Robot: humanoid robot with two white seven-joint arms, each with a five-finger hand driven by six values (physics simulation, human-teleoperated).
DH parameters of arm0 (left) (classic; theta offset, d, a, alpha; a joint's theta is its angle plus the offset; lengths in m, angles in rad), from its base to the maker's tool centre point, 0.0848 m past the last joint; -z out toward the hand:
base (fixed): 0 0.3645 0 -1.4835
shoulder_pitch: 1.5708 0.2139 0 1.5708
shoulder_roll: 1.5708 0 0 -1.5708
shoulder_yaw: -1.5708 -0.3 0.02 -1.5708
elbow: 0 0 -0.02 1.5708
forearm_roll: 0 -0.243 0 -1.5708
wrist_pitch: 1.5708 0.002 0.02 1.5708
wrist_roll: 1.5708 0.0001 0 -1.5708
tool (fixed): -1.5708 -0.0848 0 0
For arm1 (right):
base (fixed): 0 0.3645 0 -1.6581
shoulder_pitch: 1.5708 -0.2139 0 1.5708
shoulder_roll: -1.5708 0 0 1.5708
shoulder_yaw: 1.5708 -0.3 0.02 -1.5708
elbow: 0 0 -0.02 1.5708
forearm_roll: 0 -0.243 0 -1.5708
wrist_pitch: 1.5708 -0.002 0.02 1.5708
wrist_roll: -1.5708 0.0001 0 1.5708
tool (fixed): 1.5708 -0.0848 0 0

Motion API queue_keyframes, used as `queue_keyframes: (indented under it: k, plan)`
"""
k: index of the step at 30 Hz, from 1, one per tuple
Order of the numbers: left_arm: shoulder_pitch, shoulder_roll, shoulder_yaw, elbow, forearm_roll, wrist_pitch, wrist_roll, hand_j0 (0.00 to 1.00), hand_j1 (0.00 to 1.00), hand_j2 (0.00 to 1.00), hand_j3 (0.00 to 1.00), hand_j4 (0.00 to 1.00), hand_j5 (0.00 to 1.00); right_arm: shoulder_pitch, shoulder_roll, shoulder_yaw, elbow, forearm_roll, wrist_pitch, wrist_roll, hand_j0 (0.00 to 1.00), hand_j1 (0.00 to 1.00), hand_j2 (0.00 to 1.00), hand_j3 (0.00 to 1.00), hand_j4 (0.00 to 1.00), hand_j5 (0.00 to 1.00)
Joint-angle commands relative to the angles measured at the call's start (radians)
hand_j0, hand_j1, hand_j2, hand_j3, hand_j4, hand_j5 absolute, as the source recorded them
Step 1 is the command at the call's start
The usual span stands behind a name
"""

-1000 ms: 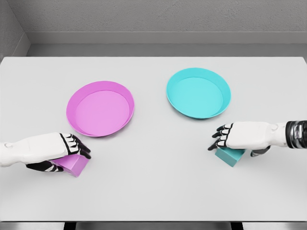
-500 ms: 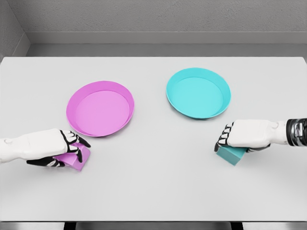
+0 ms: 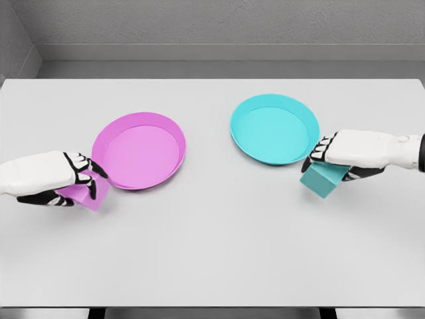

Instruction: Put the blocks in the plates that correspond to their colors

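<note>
Pink block [image 3: 85, 195] sits clamped in the left hand [image 3: 63, 178], fingers curled over its top, thumb underneath. Block tilted, off the table [image 3: 212, 252] as far as the view shows. It hangs just beside the lower left rim of the pink plate [image 3: 139, 151]; whether it touches the rim cannot be told.

Left arm enters from the left edge, forearm white, fingers black-jointed.

Teal block [image 3: 321, 178] is gripped by the right hand [image 3: 345, 156], fingers wrapped over its upper edge. Block tilted, one corner pointing down, a faint shadow on the table below it. It sits just beside the lower right rim of the teal plate [image 3: 274, 129], outside the dish, not over its floor.

Right arm enters from the right edge, level, wrist near the frame border.

Both plates lie flat on the grey table, well apart from each other, pink to the left and nearer, teal to the right and farther back. Each plate is shallow with a raised wall, inner floor paler than the rim. Neither plate holds a block.

Grey wall [image 3: 212, 26] runs behind the far table edge. Near table edge shows as a dark strip along the bottom.
</note>
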Motion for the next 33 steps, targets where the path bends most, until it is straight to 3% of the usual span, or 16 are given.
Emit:
queue_keyframes:
  k: [1,5,8,10,11,12,15,18,19,22,28,30,33]
  plan:
    - [0.0,0.007,0.002,0.024,0.023,0.001,0.002,0.45,0.45,0.45,0.45,0.45,0.45,0.0,0.03,-0.022,0.02,-0.016,0.003,0.0,0.63,0.63,0.63,0.63,0.63,0.63]
    - [-0.064,-0.013,0.0,0.053,0.057,0.001,0.002,0.45,0.45,0.45,0.45,0.45,0.45,-0.094,0.147,-0.057,0.14,-0.016,0.003,0.0,0.63,0.63,0.63,0.63,0.63,0.63]
    - [-0.137,-0.117,-0.009,0.064,0.048,0.001,-0.01,0.45,0.45,0.45,0.45,0.45,0.45,-0.199,0.226,-0.066,0.254,-0.016,0.003,0.0,0.63,0.63,0.63,0.63,0.63,0.63]
    - [-0.16,-0.157,-0.009,0.064,0.051,0.001,-0.042,0.45,0.45,0.45,0.45,0.45,0.45,-0.255,0.262,-0.068,0.286,-0.016,0.003,0.0,0.64,0.64,0.64,0.64,0.64,0.64]
    - [-0.169,-0.171,-0.009,0.064,0.052,0.001,-0.044,0.45,0.45,0.45,0.45,0.45,0.45,-0.262,0.274,-0.068,0.289,-0.015,0.003,0.0,0.7,0.7,0.7,0.7,0.7,0.7]
    - [-0.178,-0.185,-0.009,0.064,0.052,0.001,-0.044,0.45,0.45,0.45,0.45,0.45,0.45,-0.264,0.286,-0.068,0.29,-0.015,0.003,0.0,0.98,0.98,0.98,0.98,0.98,0.98]
    - [-0.19,-0.214,-0.009,0.072,0.049,0.001,-0.045,0.46,0.46,0.46,0.46,0.46,0.46,-0.253,0.282,-0.109,0.29,-0.005,0.003,0.0,1.0,1.0,1.0,1.0,1.0,1.0]
    - [-0.21,-0.272,-0.009,0.148,0.048,0.001,-0.045,0.49,0.49,0.49,0.49,0.49,0.49,-0.196,0.26,-0.166,0.312,-0.001,0.003,0.0,1.0,1.0,1.0,1.0,1.0,1.0]
    - [-0.218,-0.306,-0.007,0.208,0.048,0.001,-0.051,0.52,0.52,0.52,0.52,0.52,0.52,-0.193,0.231,-0.17,0.342,-0.001,0.003,0.0,1.0,1.0,1.0,1.0,1.0,1.0]
    - [-0.224,-0.315,-0.003,0.221,0.048,0.001,-0.056,0.52,0.52,0.52,0.52,0.52,0.52,-0.192,0.214,-0.222,0.528,0.001,0.003,0.0,1.0,1.0,1.0,1.0,1.0,1.0]
    - [-0.224,-0.35,-0.001,0.222,0.048,0.001,-0.08,0.84,0.84,0.84,0.84,0.84,0.84,-0.184,0.188,-0.226,0.533,0.002,0.003,0.0,1.0,1.0,1.0,1.0,1.0,1.0]
    - [-0.232,-0.349,-0.001,0.221,0.052,0.001,-0.079,1.0,1.0,1.0,1.0,1.0,1.0,-0.184,0.188,-0.226,0.531,0.002,0.003,0.0,1.0,1.0,1.0,1.0,1.0,1.0]
    - [-0.23,-0.265,0.008,0.213,0.068,0.001,-0.07,1.0,1.0,1.0,1.0,1.0,1.0,-0.184,0.186,-0.226,0.531,0.002,0.003,0.0,1.0,1.0,1.0,1.0,1.0,1.0]
